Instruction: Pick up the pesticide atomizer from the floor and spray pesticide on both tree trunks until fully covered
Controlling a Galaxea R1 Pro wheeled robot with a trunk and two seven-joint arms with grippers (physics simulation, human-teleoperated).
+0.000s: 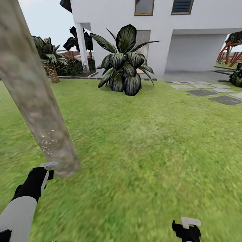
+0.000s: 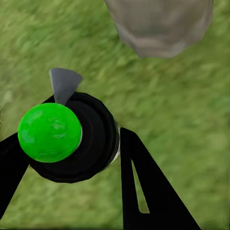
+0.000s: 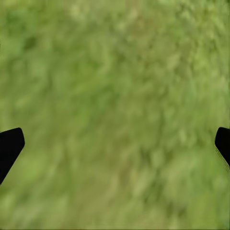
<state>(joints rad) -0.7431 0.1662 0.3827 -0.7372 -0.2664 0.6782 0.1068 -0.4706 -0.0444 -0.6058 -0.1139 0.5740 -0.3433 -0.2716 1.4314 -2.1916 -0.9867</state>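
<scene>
Pesticide atomizer (image 2: 79, 143) sits between your left pincer (image 2: 72, 158) fingers: the black fingers close on either side of its dark round body, with the green cap (image 2: 49, 132) facing the wrist camera and the thin grey spray head (image 2: 63, 85) jutting out past the fingertips towards the tree trunk (image 2: 160, 24). From the head camera, that spray head (image 1: 49, 165) lies just beside the base of the trunk (image 1: 37, 97), where pale specks already dot the bark just above your pincer.

The bottle looks small, rigid and light, probably smooth plastic, so it may twist in the grip. Hold it around the widest part of the body, below the cap, and keep the nozzle clear of the fingers.

Your right pincer (image 3: 115, 143) hangs wide open over bare grass (image 3: 115, 72), holding nothing.
</scene>
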